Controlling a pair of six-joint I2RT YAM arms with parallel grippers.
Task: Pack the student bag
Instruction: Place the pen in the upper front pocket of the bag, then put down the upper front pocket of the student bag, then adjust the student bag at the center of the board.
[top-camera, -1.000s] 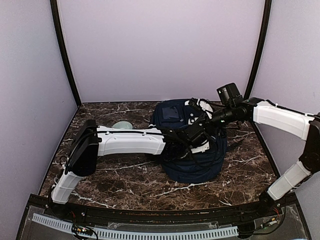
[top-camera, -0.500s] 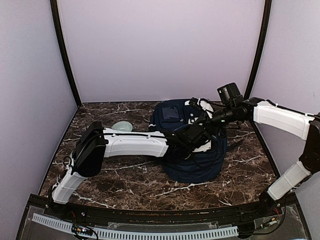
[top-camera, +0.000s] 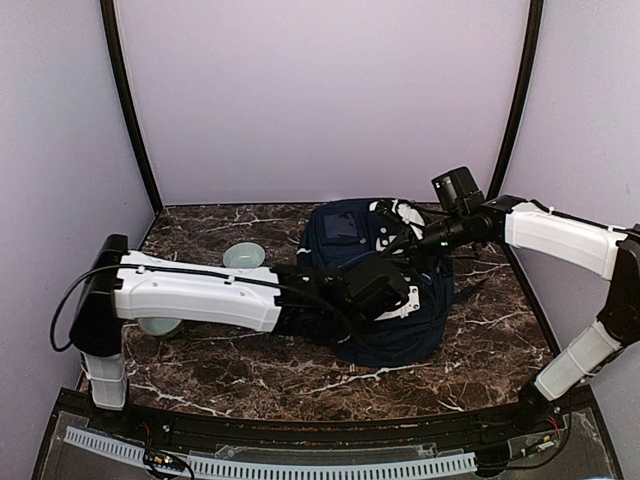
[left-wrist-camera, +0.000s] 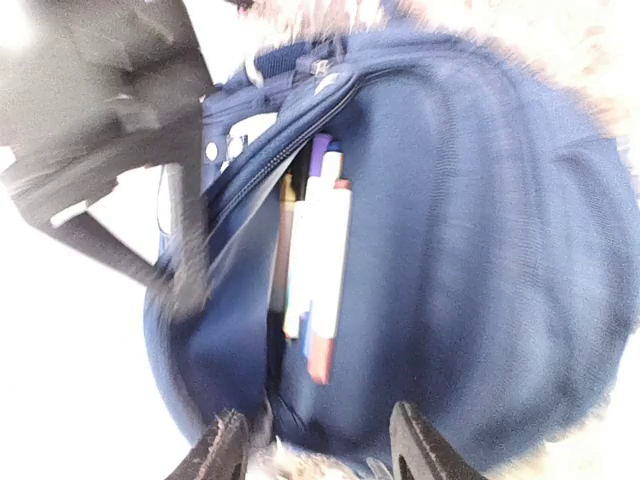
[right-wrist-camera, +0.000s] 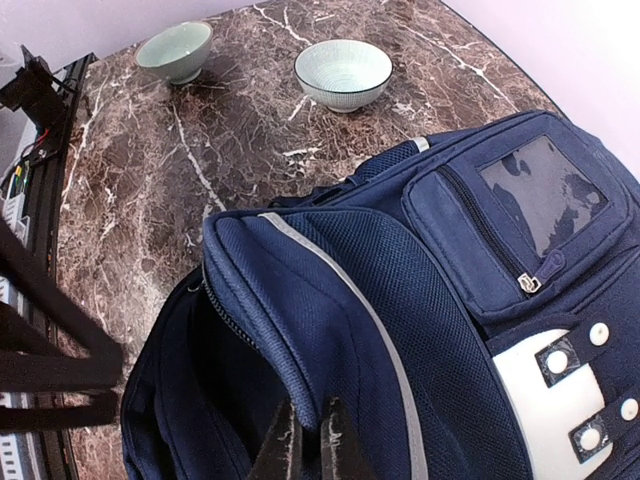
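The student bag (top-camera: 400, 325), navy blue with grey stripes, lies at the table's middle right with its main zip open. In the left wrist view several pens and markers (left-wrist-camera: 318, 265) lie inside the student bag (left-wrist-camera: 480, 250). My left gripper (left-wrist-camera: 320, 455) hangs open just outside that opening, nothing between its fingers; from above the left gripper (top-camera: 390, 290) sits over the bag's front. My right gripper (right-wrist-camera: 308, 447) is shut on the rim of the bag's upper flap (right-wrist-camera: 300, 330) and holds it up; from above the right gripper (top-camera: 408, 243) is at the bag's far side.
Two pale green bowls (right-wrist-camera: 343, 73) (right-wrist-camera: 175, 50) stand on the marble table left of the bag. From above one bowl (top-camera: 244, 255) is behind my left arm, the other bowl (top-camera: 160, 326) partly under it. Black frame posts and lilac walls enclose the table.
My left gripper has opened and drawn back a little from the bag's opening. Its arm has swung out to the left, uncovering a second bowl. The right gripper has kept its hold.
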